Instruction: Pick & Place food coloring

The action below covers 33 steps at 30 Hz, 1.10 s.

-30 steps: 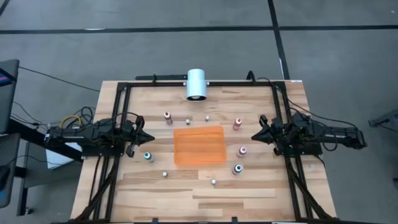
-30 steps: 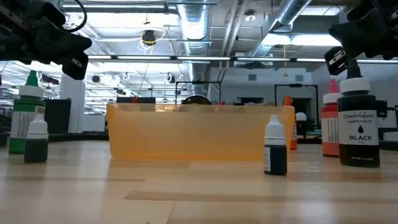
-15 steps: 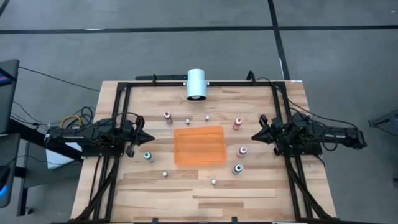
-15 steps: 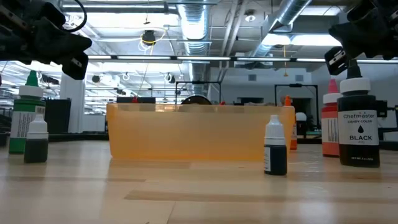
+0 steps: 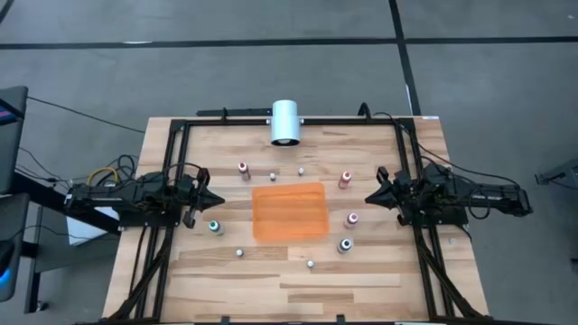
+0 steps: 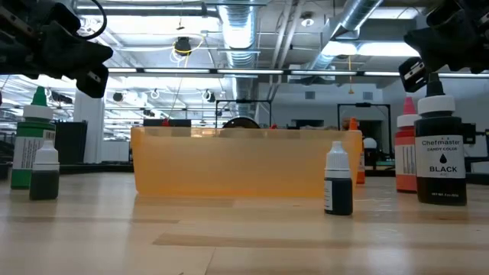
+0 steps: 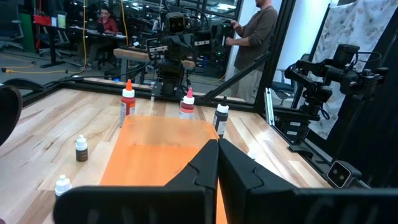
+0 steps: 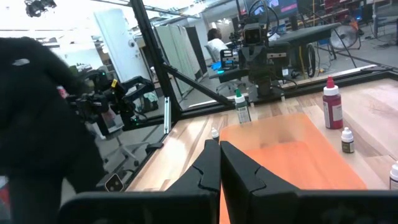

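Observation:
Several small food coloring bottles stand upright on their bases around the flat orange tray (image 5: 289, 211): a red-topped one (image 5: 345, 180), a pink-topped one (image 5: 351, 219), a teal-topped one (image 5: 214, 227) and tiny white-capped ones (image 5: 310, 264). The low view shows a green bottle (image 6: 30, 145), a black one (image 6: 441, 149) and a small dark one (image 6: 338, 181). My left gripper (image 5: 219, 200) hovers shut at the tray's left. My right gripper (image 5: 368, 197) hovers shut at the tray's right. Both point level toward the tray and hold nothing.
A big white cylinder (image 5: 285, 122) lies at the table's far edge. Black frame rails (image 5: 172, 162) run along the table's left, right and far sides. Bare wood lies along the near edge. Beyond the table a person (image 7: 258, 37) stands among benches.

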Motion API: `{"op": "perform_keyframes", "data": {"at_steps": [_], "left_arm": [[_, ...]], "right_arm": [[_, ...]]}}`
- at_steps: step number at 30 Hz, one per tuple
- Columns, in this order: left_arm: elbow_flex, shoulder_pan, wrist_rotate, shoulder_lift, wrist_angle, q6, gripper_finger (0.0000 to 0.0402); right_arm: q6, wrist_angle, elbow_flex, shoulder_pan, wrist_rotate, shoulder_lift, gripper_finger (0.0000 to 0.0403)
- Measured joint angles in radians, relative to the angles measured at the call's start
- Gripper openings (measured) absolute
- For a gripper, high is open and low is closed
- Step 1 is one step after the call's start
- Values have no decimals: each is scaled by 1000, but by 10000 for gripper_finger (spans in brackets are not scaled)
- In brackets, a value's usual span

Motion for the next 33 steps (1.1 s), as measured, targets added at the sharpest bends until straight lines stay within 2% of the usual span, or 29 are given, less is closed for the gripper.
{"op": "perform_keyframes", "data": {"at_steps": [13, 18, 22, 26, 33], "left_arm": [[0, 0, 0, 0, 1, -1, 0], [0, 0, -1, 0, 4, -70, 0], [0, 0, -39, 0, 27, -146, 0], [0, 0, -107, 0, 115, -245, 0], [0, 0, -250, 0, 329, -305, 0]], "right_arm": [[0, 0, 0, 0, 0, 0, 0], [-1, 3, 0, -7, 34, 0, 0], [1, 33, 0, -9, 57, 0, 0], [8, 164, 0, -9, 57, 0, 0], [8, 503, 0, -8, 56, 0, 0]]}}
